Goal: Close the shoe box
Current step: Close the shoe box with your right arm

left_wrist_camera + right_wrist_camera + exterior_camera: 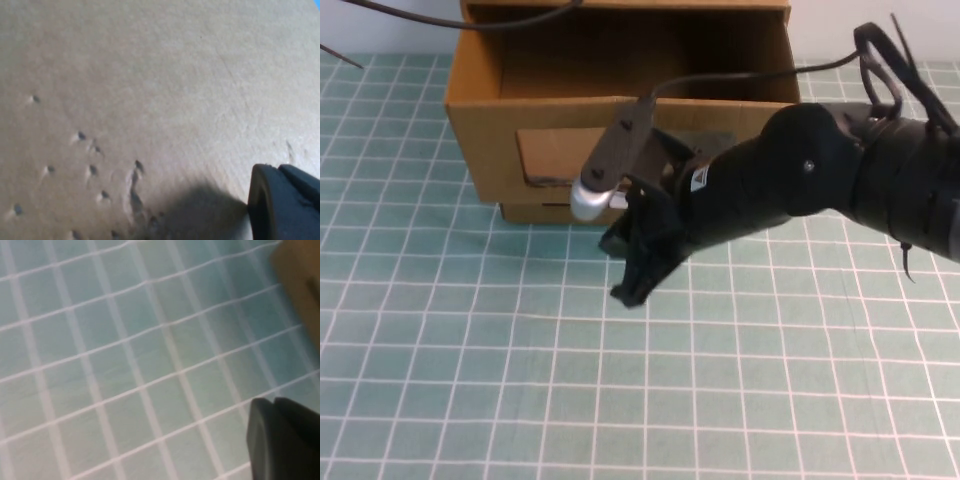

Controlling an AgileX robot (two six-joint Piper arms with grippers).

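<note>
Bkgd: green cutting mat (470,380) w/ white grid covers table, pale wall strip at far edge.

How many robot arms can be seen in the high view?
1: the right arm, from the right, with the right gripper before the shoe box. The left gripper shows only in its wrist view, near cardboard.

The shoe box (490,150) was matt brown cardboard, dimpled at close range. The mat (470,380) looked smooth; the right gripper (638,262), before the box, was matt black. The left gripper (285,202) lay against cardboard.
</note>
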